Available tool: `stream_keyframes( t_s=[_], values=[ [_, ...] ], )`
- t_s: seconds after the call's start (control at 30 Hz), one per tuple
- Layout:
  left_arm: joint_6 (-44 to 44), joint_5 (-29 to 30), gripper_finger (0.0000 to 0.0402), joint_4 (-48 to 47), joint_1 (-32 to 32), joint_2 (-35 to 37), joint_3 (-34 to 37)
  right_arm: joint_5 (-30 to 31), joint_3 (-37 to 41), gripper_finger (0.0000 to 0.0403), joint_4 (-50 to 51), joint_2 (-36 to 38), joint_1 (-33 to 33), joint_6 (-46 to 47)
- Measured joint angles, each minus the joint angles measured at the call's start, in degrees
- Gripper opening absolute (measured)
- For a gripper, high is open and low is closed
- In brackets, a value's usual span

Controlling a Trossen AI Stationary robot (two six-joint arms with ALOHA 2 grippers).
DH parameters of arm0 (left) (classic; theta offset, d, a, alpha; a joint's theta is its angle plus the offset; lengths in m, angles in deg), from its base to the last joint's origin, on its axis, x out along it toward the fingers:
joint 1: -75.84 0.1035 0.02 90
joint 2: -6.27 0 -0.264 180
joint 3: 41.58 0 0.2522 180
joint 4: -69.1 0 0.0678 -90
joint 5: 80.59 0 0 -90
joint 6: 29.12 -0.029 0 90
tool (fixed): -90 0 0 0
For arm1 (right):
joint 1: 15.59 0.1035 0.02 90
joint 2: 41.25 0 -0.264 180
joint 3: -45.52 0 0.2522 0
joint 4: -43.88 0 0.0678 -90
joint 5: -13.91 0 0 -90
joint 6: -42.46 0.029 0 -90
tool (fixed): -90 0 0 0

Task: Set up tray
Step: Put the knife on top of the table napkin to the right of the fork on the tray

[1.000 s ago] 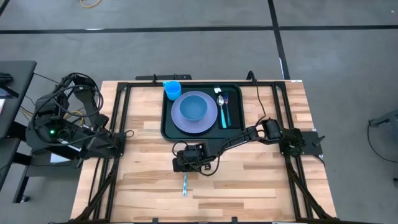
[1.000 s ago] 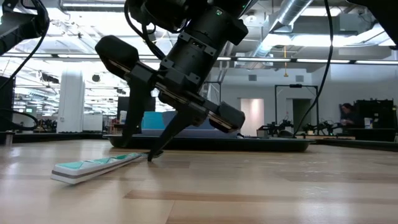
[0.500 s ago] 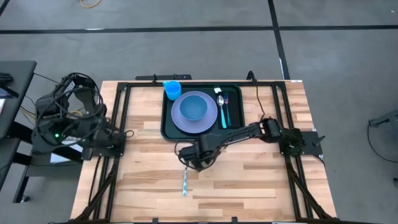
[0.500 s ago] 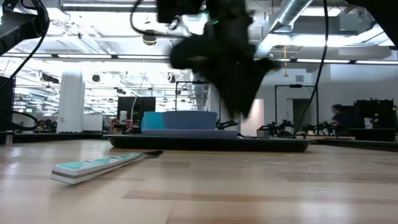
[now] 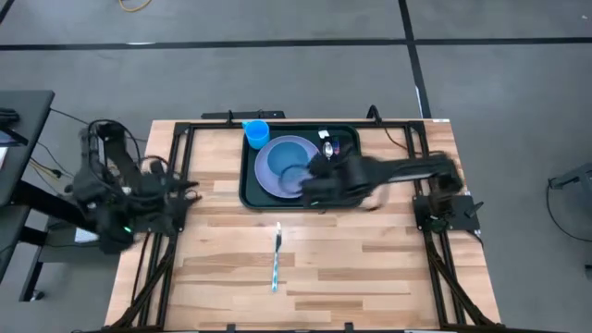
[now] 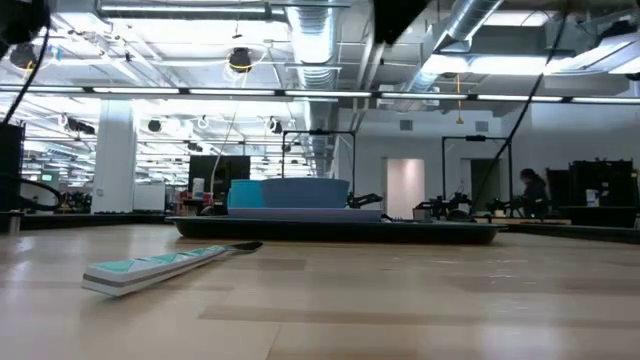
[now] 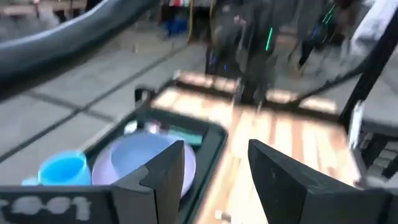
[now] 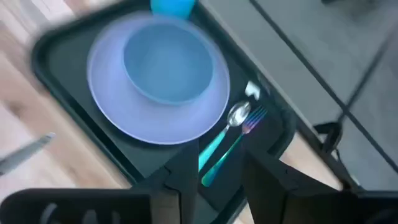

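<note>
The dark tray (image 5: 248, 190) sits at the table's far middle. It carries a lavender plate (image 8: 118, 118) with a blue bowl (image 8: 168, 59), a blue cup (image 5: 256, 132), and a spoon (image 8: 237, 114) and fork (image 8: 252, 121) with teal handles. A teal-handled knife (image 5: 276, 254) lies flat on the wood nearer the front edge. My right gripper (image 8: 217, 180) hangs open above the tray's near right part, holding nothing. My left gripper (image 7: 217, 174) is open at the table's left edge, facing the tray.
Black frame rails run along the table's left (image 5: 180, 176) and right (image 5: 421, 176) sides. Bare wood (image 5: 351, 268) spreads around the knife and toward the front edge. A person (image 6: 527, 190) stands far off in the room behind.
My right gripper has risen from the knife's far end and swung up and toward the far edge, over the tray, rolling as it went. The knife lies where it was. My left arm has turned and sunk a little at the left edge.
</note>
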Motion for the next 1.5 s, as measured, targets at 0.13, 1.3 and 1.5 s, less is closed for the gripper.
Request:
stream_keyframes(
  t_s=[0.13, 1.3, 1.5],
  values=[
    [-1.85, -9.52, 0.0167, 7.67, 5.27, -3.76, 3.43, 0.30, -0.10, 0.0108, 0.88, 8.55, 1.03, -3.47],
    [22.83, -56.42, 0.0167, 48.37, 39.54, -57.08, -7.24, -6.86, -0.06, 0.0108, 0.90, 38.93, 6.14, -22.46],
    [24.47, -57.20, 0.0167, 33.92, 39.02, -61.42, -18.22, -7.32, -0.06, 0.0108, 0.91, 41.75, 6.14, -23.93]
  ],
)
